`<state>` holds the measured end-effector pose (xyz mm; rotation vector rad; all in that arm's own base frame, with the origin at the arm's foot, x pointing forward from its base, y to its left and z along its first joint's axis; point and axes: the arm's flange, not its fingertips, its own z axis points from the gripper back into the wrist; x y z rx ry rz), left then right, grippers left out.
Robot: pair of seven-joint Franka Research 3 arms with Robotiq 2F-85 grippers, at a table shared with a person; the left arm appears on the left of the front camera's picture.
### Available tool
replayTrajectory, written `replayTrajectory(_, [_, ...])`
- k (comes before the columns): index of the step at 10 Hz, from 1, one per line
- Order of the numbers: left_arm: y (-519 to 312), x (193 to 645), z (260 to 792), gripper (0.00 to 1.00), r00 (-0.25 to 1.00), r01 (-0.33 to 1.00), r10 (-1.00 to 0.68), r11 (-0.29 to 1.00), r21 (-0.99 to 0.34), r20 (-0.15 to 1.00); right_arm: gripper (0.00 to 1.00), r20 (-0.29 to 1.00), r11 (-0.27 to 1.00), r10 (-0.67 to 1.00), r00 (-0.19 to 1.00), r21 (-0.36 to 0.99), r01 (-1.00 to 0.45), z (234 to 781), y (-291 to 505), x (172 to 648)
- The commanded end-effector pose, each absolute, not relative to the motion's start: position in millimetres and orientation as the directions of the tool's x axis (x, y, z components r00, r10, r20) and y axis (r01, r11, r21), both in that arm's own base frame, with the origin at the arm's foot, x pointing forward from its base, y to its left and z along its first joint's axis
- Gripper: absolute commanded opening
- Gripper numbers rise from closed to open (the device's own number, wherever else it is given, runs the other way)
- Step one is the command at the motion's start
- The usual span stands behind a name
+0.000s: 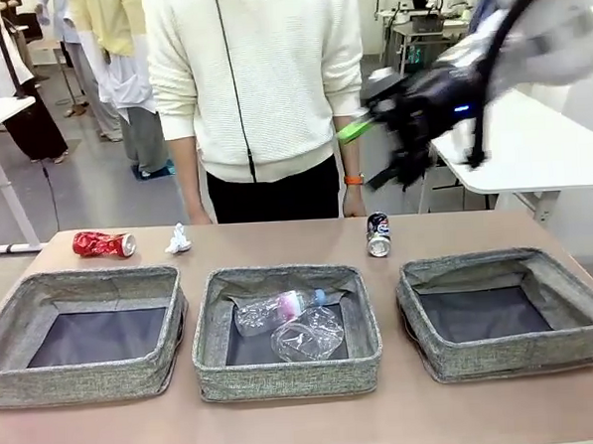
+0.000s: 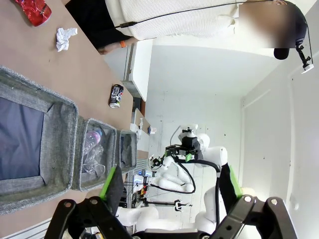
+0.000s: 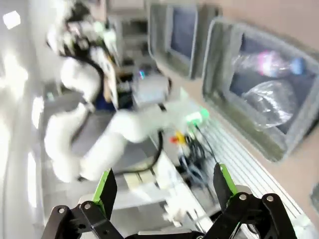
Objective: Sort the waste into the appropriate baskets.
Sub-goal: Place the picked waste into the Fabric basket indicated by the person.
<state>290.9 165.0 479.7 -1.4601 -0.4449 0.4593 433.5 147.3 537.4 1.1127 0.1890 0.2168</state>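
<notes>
**Waste: two pieces binned, three on the table, both grippers empty**

Waste is split between one basket and the open table (image 1: 288, 431). My right gripper (image 1: 368, 154) hangs high over the far right of the table, blurred in the front view, with its green-padded fingers spread wide and nothing between them. The dark can (image 1: 379, 235) sits on the table well below those fingertips, just behind the gap between the middle basket (image 1: 285, 377) and the right basket (image 1: 512, 355).

From the right wrist, the right gripper (image 3: 164, 184) shows the same wide spread. The bottle (image 3: 269, 64) and cup (image 3: 271, 102) lie together in the middle basket (image 3: 219, 94), up past the finger at picture right and well apart from it.

My left gripper (image 2: 170, 179) is also wide open and holds nothing. Everything lies off to the side of its picture-left finger. The baskets start close beside that fingertip, and the bottle (image 2: 92, 144) shows in the second one. The dark can (image 2: 116, 95) is farther up beyond the fingertip. The crumpled paper (image 2: 65, 37) and red can (image 2: 34, 10) are farthest off.

In the front view, the red can (image 1: 104, 244) and crumpled paper (image 1: 178, 240) rest behind the left basket (image 1: 86, 382), far across from my right fingers. A person (image 1: 259, 85) stands at the far edge, close beside those fingers.
</notes>
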Motion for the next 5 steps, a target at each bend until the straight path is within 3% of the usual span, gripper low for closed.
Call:
replayTrajectory(1, [165,288,483,1.0,0.841,-0.038,0.54,0.06,-0.997,0.0,1.0,0.041,0.417,-0.098,0.994,0.909,0.004,544,81,388])
replayTrajectory(3, [165,288,483,1.0,0.841,-0.038,0.54,0.06,-0.997,0.0,1.0,0.091,0.237,-0.223,0.971,0.971,-0.037,531,-10,353])
replayTrajectory(5, [165,288,483,1.0,0.841,-0.038,0.54,0.06,-0.997,0.0,1.0,0.032,0.161,-0.436,0.899,0.986,0.043,493,-79,317])
